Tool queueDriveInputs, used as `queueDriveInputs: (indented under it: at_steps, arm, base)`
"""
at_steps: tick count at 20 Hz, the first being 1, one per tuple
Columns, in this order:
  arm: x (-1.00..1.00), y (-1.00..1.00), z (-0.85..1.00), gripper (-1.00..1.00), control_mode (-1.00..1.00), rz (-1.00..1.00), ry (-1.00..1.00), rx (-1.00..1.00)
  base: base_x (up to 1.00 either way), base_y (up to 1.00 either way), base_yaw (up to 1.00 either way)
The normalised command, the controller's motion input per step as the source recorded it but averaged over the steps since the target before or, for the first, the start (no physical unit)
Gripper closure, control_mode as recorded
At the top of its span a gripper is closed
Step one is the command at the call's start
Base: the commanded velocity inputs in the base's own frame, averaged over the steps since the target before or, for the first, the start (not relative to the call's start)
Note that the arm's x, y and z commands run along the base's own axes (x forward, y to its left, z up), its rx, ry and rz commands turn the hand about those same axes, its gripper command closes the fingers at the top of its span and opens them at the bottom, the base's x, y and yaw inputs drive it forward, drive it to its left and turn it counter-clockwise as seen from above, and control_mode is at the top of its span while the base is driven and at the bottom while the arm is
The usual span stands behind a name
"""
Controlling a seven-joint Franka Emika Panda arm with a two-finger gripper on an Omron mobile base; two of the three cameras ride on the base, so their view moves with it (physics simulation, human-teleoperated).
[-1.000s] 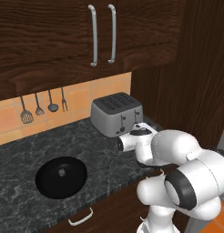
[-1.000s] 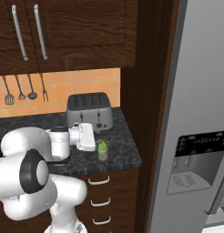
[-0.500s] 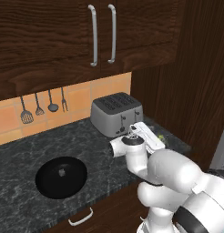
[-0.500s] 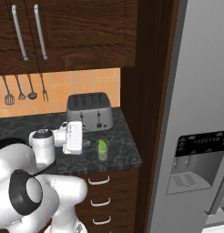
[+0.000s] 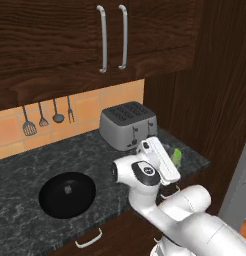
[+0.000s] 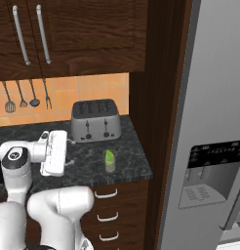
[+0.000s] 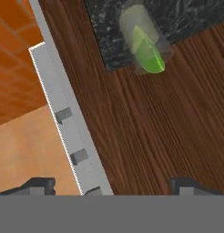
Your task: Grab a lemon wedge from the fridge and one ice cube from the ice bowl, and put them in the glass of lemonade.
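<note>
The glass of lemonade [image 6: 110, 163] stands near the counter's front right corner, and the bright green lemon wedge [image 6: 110, 156] sits inside it. In the hand view the glass [image 7: 142, 41] is far off at the top, with the wedge [image 7: 149, 56] in it. My gripper [image 7: 114, 185] is open with nothing between its fingers. Its white hand [image 6: 55, 152] hovers left of the glass, apart from it, and is seen in front of the toaster [image 5: 159, 160]. The black ice bowl [image 5: 50, 200] lies at the counter's left and holds a pale ice cube [image 5: 68, 189]. The grey fridge [image 6: 214, 97] stands at the right.
A grey toaster [image 6: 95, 121] stands at the back of the dark stone counter [image 5: 25, 170]. Utensils [image 5: 47, 116] hang on the orange tile wall. Wooden cabinets with long handles [image 5: 112, 37] hang overhead. A tall wood panel [image 6: 161, 97] separates counter and fridge. Drawers [image 6: 107, 215] sit below.
My hand has drawn back leftward, away from the glass, and the arm has swung round with it. The jaws stay open. The wedge stays in the glass.
</note>
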Motion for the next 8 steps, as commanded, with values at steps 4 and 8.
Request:
queueDriveInputs:
  at_steps: [4,8]
  arm:
    - [-0.93,0.69,0.07,-1.0,-1.0,0.0,-0.29,0.06]
    - [-0.93,0.83,0.13,-1.0,-1.0,0.0,-0.32,0.05]
  base:
    - [0.0,0.0,0.0]
    - [0.0,0.0,0.0]
